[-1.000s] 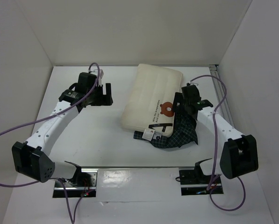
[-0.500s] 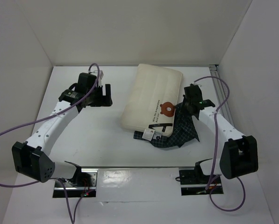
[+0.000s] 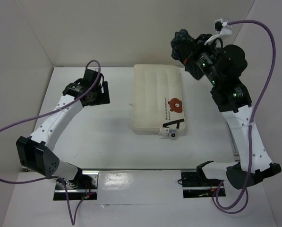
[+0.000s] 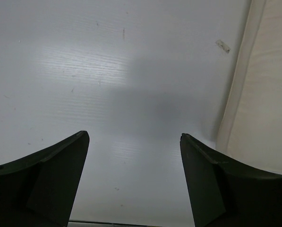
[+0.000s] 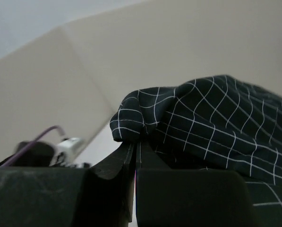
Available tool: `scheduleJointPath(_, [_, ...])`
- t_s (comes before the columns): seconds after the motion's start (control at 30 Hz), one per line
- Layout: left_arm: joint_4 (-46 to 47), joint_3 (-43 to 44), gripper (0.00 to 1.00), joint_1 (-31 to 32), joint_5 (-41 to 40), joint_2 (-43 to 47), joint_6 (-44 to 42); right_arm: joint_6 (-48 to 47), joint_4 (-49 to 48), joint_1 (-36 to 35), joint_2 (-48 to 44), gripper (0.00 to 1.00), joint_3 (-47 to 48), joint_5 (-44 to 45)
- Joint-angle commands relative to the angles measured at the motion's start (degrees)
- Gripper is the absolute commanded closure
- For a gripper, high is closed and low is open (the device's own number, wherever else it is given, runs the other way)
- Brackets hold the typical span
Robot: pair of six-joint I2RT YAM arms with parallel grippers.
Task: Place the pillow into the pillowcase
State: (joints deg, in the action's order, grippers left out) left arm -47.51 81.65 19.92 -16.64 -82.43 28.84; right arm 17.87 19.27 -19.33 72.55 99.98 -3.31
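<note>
The cream pillow [image 3: 158, 103] lies flat in the middle of the table, with its bear print and lettering near the right edge and its tag at the near corner. High above the back right corner, my right gripper [image 3: 192, 53] is shut on a bunched fold of the navy checked pillowcase [image 3: 184, 41]; the cloth [image 5: 211, 127] hangs over the closed fingers [image 5: 124, 163]. My left gripper [image 3: 103, 92] stands open well above the table, left of the pillow. Between its fingers there is only bare table, and the pillow's edge [image 4: 261, 99] shows at the right.
White walls enclose the table [image 3: 103, 137] at the back and on both sides. A purple cable [image 3: 266, 38] loops above the raised right arm. Two metal mounting plates [image 3: 77, 182] lie at the near edge.
The right gripper shut on the pillowcase beside the pillow and lifted it high toward the back right. The pillow now lies squarer and further right. The left gripper has barely shifted.
</note>
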Motion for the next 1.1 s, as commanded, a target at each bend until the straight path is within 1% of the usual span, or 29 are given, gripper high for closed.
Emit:
scheduleJointPath(0.0, [-3.1,2.1,0.09,-0.8,-1.7,2.2,4.8,0.3,-11.2,-5.7,2.6,1.0,-2.8,-13.0])
scheduleJointPath(0.03, [-3.1,2.1,0.09,-1.3,-1.7,3.8,5.7,0.3,-14.1,-7.4,3.5,1.0,-3.6,-14.4])
scheduleJointPath(0.07, [-3.1,2.6,0.09,-2.0,-1.2,4.7,6.7,0.8,-15.0,-9.2,4.4,1.0,-4.4,-15.4])
scheduleJointPath(0.1, [-3.6,2.6,0.09,-4.1,-0.5,5.7,8.2,0.9,-15.7,-13.4,6.7,1.0,-6.1,-16.0])
scheduleJointPath(0.13, [-3.6,2.6,0.09,-5.4,-0.5,8.1,8.9,0.9,-16.4,-15.6,8.1,1.0,-7.1,-16.0])
scheduleJointPath(0.17, [-3.6,2.6,0.09,-6.6,-0.5,9.5,9.6,0.9,-16.4,-18.0,9.6,1.0,-7.8,-16.0])
scheduleJointPath(0.2, [-3.6,3.2,0.09,-8.7,-0.5,10.8,10.2,0.9,-16.4,-22.8,12.7,1.0,-9.1,-16.0])
scheduleJointPath(0.23, [-4.2,3.2,0.09,-9.8,-1.2,12.0,10.7,0.2,-15.3,-25.1,14.3,1.0,-9.7,-15.2])
scheduleJointPath(0.27, [-4.2,3.2,0.09,-10.9,-1.2,14.2,11.4,-0.3,-13.0,-27.1,16.0,0.93,-9.7,-14.5])
scheduleJointPath(0.3, [-4.2,3.7,0.09,-13.0,-1.2,15.1,11.4,-0.3,-11.2,-28.7,17.7,0.78,-9.7,-13.1])
scheduleJointPath(0.33, [-4.2,3.7,0.09,-13.8,-1.2,15.7,10.8,-1.2,-9.4,-30.6,20.5,0.6,-9.7,-12.0])
scheduleJointPath(0.37, [-4.2,4.2,0.09,-14.6,-0.4,15.7,10.0,-1.2,-6.1,-30.6,21.3,0.42,-9.2,-10.6])
scheduleJointPath(0.4, [-4.2,4.2,0.09,-15.1,0.3,16.4,9.4,-1.2,-5.1,-30.6,21.3,0.3,-9.2,-9.1])
scheduleJointPath(0.43, [-4.2,4.2,0.09,-15.8,1.2,16.4,8.3,-0.4,-5.1,-29.8,20.7,0.26,-10.8,-6.6])
scheduleJointPath(0.5, [-4.2,3.6,0.09,-15.8,2.6,15.7,7.7,0.2,-5.1,-28.1,18.3,0.23,-13.5,-4.7])
scheduleJointPath(0.53, [-4.2,2.6,0.09,-15.8,3.5,14.9,7.2,1.0,-5.1,-25.7,15.4,0.23,-16.9,-3.2])
scheduleJointPath(0.6, [-4.2,1.1,0.09,-15.8,4.8,13.9,7.2,1.6,-5.7,-22.9,12.6,0.23,-20.1,-2.5])
scheduleJointPath(0.67, [-3.4,-1.5,0.09,-15.8,7.4,12.5,7.2,2.7,-3.9,-18.5,9.6,0.23,-23.7,-1.1])
scheduleJointPath(0.77, [-2.2,-4.7,0.08,-15.8,10.3,11.0,6.7,3.3,0.9,-13.8,6.8,0.17,-28.0,1.6])
scheduleJointPath(0.87, [-1.7,-6.8,0.08,-14.7,12.4,8.5,6.7,3.8,4.5,-10.8,4.4,0.11,-32.6,3.2])
scheduleJointPath(0.93, [-0.9,-8.1,0.07,-13.4,13.0,7.6,6.1,4.5,6.3,-8.4,3.7,0.1,-34.6,3.8])
scheduleJointPath(1.07, [0.8,-10.6,0.06,-10.3,13.6,5.4,6.1,4.5,8.5,-6.7,3.1,0.08,-38.3,6.0])
